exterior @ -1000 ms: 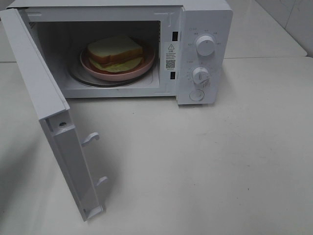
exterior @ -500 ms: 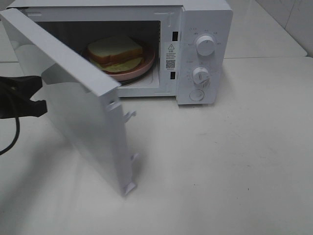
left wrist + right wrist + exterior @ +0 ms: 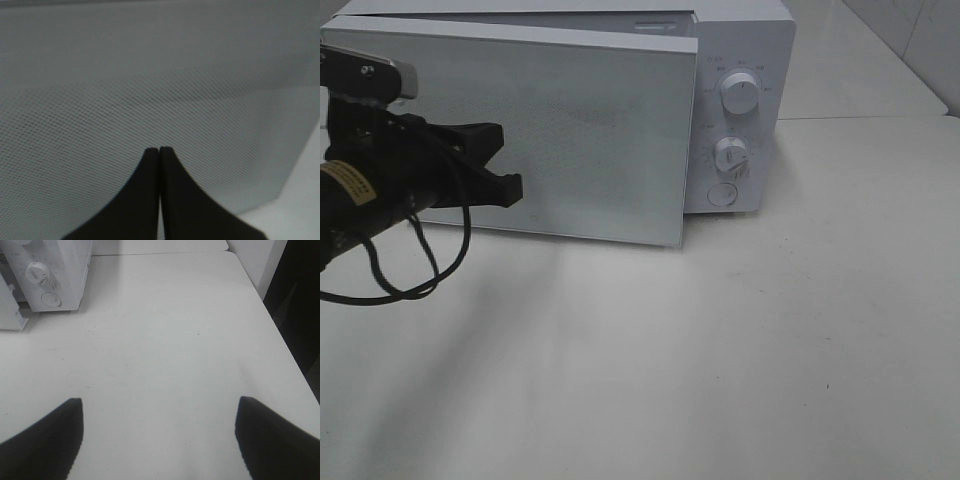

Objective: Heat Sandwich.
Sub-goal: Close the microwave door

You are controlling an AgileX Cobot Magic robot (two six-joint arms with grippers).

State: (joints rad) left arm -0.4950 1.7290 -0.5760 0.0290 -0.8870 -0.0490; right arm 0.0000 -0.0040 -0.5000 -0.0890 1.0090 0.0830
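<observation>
Sandwich: out of sight in all three views. The microwave door (image 3: 570, 130) covers the whole cavity opening, so the sandwich cannot be placed relative to either gripper.
Left gripper (image 3: 159, 154): shut, its two black fingers pressed flat together with nothing between them. The tips are at the outer face of the door, over the dotted mesh window and towards the hinge side. Actual contact with the panel cannot be made out.
Left arm: reaches in from the table's left edge, roughly level and pointed at the door. A yellow label (image 3: 345, 183) shows on the wrist and a black cable (image 3: 420, 280) hangs in a loop beneath.
Microwave door: swung almost to, with its free edge standing slightly proud of the control panel and a thin gap along the top.
Microwave (image 3: 750, 40): white, at the table's far edge, left of centre. The upper knob (image 3: 740, 92), lower knob (image 3: 731, 154) and round button (image 3: 721, 194) are all uncovered.
Right gripper (image 3: 159, 402): jaws spread wide and holding nothing, hanging over bare table (image 3: 770, 350) near its right edge, well apart from the microwave.
Right arm: outside the high camera's view.
</observation>
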